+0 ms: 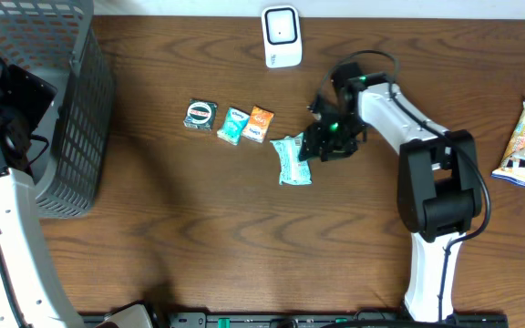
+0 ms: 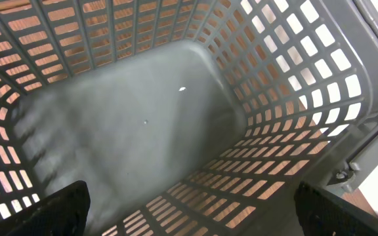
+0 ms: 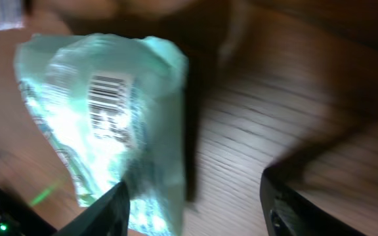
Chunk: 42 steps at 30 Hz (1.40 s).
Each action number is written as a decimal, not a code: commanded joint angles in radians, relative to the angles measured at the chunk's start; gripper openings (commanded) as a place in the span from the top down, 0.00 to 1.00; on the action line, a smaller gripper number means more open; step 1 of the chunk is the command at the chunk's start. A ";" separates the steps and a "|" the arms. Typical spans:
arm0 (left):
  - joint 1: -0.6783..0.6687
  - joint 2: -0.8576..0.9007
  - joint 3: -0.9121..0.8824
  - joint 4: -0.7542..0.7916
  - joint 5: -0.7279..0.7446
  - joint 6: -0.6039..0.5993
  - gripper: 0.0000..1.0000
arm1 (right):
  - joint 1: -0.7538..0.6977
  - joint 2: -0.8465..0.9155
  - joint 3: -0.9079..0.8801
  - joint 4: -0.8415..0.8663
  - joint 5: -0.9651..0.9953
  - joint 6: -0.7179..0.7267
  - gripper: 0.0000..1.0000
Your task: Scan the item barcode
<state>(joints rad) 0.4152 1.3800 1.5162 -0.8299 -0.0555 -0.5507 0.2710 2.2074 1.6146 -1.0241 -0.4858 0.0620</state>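
Right end effector (image 3: 195,203) released, teal packet (image 3: 104,124) at its 9 o'clock, not between jaws (barcode (image 3: 107,108) up); closing now could nudge it away; left end effector (image 2: 199,210) also released

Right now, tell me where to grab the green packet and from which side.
Pinch the green packet by the edge nearest the right gripper, coming from that side. It lies flat, barcode up, so an edge grip likely keeps that uncovered.
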 commanded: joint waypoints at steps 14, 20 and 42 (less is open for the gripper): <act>0.003 0.000 0.006 0.000 -0.009 -0.005 0.02 | 0.045 -0.056 0.023 0.003 0.068 0.125 0.57; 0.003 0.000 0.006 0.000 -0.009 -0.005 0.02 | 0.057 -0.056 0.007 -0.015 0.068 0.151 0.51; 0.003 0.000 0.006 0.000 -0.009 -0.005 0.02 | 0.089 -0.059 0.060 0.024 0.126 0.129 0.99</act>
<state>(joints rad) 0.4152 1.3800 1.5162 -0.8299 -0.0551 -0.5507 0.3546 2.1494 1.5803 -0.9878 -0.4179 0.2436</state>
